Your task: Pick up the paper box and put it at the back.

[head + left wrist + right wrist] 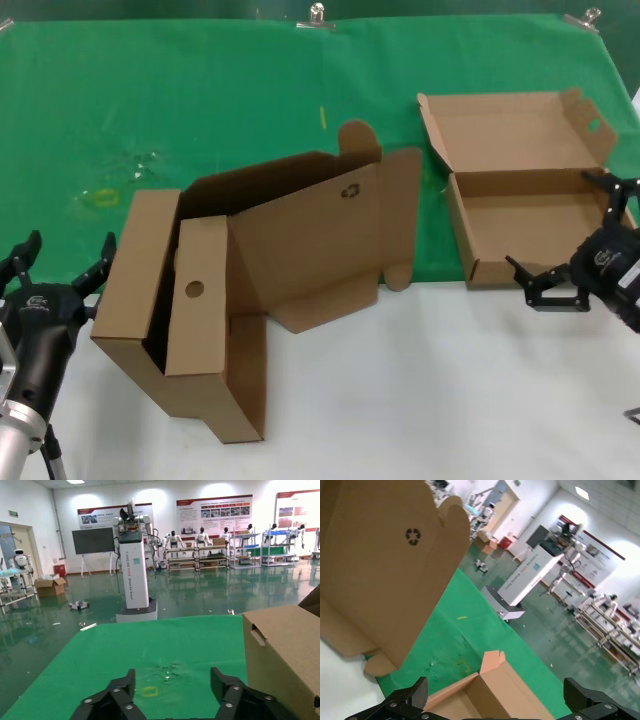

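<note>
Head view gives you the paper box (520,195) at the right rear of the surface (430,390), lying on the green cloth (200,100) with its front edge near the cloth's border. Its hinged lid stands open and leans back, and the shallow tray faces up with nothing visible inside.

Your right gripper (548,287) sits just beside the front right corner of that box, fingers spread and holding nothing. From the right wrist view you see the open tray wall (505,685) close ahead between the spread fingers (402,702).

Your left gripper (58,263) hangs at the near left, fingers spread wide and unloaded, just beside the slotted cardboard box (240,290) that occupies the middle. That box straddles the cloth edge, tilted, with a tall flap bearing a recycling mark rising behind. The left wrist view shows a cardboard wall (282,650) beside that gripper. Metal clips (317,15) pin the cloth along the far edge.
</note>
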You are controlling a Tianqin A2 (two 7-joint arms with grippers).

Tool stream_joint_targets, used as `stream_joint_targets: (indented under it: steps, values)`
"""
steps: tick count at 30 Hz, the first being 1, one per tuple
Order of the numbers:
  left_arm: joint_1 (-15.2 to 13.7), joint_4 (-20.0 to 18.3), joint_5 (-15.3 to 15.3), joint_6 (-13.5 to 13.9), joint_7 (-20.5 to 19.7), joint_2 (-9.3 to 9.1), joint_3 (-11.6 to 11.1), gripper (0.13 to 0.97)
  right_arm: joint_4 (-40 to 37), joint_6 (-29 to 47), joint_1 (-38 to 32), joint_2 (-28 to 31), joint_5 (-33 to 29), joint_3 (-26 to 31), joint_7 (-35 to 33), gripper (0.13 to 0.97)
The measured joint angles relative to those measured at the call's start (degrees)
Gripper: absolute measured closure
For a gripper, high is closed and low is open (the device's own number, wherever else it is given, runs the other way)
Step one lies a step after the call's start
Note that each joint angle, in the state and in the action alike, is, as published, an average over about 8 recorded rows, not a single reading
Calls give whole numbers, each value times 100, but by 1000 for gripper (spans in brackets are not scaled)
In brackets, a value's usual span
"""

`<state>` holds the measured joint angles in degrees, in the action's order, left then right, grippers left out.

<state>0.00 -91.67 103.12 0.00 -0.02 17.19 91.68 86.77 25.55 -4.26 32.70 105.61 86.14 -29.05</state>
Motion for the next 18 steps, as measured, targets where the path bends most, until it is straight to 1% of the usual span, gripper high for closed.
stream_joint_targets:
  steps: [1,6,9,10,18]
  values:
    - [0,0,0,0,0,0,0,700,10,-53,9,-32,-5,12,60,190]
    - [0,0,0,0,0,0,0,562,60,-311,52,-188,-30,67,354,141]
    - [0,0,0,0,0,0,0,479,89,-466,77,-282,-45,100,530,138]
    - [0,0,0,0,1,0,0,479,100,-521,87,-315,-50,112,592,137]
    - [0,0,0,0,3,0,0,292,180,-938,156,-569,-91,202,1066,129]
